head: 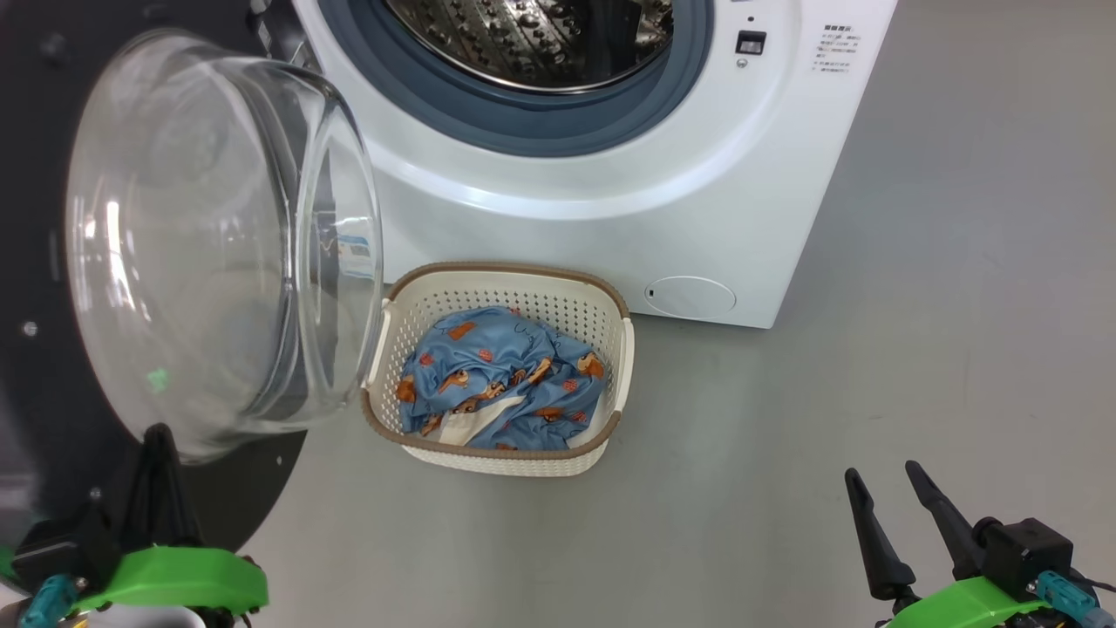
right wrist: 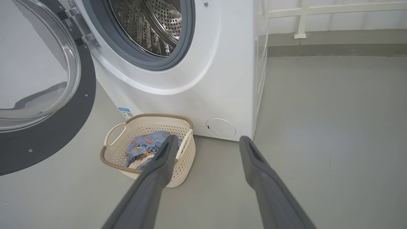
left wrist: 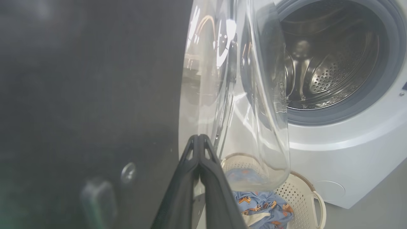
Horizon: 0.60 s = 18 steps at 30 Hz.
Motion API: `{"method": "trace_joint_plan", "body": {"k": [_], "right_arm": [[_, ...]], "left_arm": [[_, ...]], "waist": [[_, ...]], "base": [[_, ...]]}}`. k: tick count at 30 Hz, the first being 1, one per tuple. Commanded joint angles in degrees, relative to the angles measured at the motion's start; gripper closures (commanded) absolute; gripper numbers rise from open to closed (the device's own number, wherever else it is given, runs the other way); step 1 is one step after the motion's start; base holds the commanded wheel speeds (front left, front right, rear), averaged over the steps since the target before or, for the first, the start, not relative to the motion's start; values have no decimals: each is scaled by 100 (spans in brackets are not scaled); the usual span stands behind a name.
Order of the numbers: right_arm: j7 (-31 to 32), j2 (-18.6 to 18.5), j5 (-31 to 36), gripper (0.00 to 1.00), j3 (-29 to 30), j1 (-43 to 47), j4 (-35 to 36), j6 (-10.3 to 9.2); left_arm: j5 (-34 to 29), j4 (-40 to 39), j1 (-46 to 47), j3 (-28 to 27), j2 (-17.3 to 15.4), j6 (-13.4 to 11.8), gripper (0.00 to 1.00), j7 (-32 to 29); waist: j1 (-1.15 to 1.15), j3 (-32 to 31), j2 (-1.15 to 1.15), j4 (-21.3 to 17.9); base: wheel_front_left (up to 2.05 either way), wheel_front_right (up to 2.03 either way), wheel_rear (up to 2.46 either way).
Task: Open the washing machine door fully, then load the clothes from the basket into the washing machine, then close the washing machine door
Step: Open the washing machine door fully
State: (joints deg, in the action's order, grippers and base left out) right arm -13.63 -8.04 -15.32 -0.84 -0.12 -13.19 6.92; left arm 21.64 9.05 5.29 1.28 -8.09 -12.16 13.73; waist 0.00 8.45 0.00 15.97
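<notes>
Door open, clothes at centre frame, and the right tool looks to have the clearer reach.

In the head view the clothes [head: 501, 375] lie heaped in the basket [head: 624, 366] on the floor, just before the washing machine [head: 610, 227]. They sit up and left of the right tool [head: 881, 473], whose fingers are apart at lower right. The left tool [head: 159, 433], fingers together at lower left, is close against the washing machine door [head: 200, 235], whose glass bowl stands between it and the basket.

Smooth grey floor [head: 959, 349] spreads wide, faintly scuffed; at its far edge in the right wrist view a darker grey band [right wrist: 334, 50] runs across; above it a pale ledge [right wrist: 349, 36]; a white railing [right wrist: 334, 11] stands there, two bars level, one post's foot on the ledge.
</notes>
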Motion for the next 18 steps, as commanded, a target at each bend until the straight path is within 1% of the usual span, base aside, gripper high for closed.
{"method": "trace_joint_plan", "body": {"k": [1, 10, 18], "right_arm": [[1, -83, -38, 0, -116, -171, 158, 57], [48, -95, -22, 0, -109, -203, 197, 57], [81, -116, -26, 0, -132, -231, 226, 57]], "left_arm": [[45, -74, 343, -347, -176, -92, 100, 66], [122, 37, 420, -685, -146, -98, 100, 118], [81, 92, 419, -902, -91, -71, 100, 125]], "waist": [[0, 22, 0, 21], [0, 86, 0, 133], [0, 121, 0, 149]], "base": [[0, 0, 0], [0, 0, 0], [0, 0, 0]]}}
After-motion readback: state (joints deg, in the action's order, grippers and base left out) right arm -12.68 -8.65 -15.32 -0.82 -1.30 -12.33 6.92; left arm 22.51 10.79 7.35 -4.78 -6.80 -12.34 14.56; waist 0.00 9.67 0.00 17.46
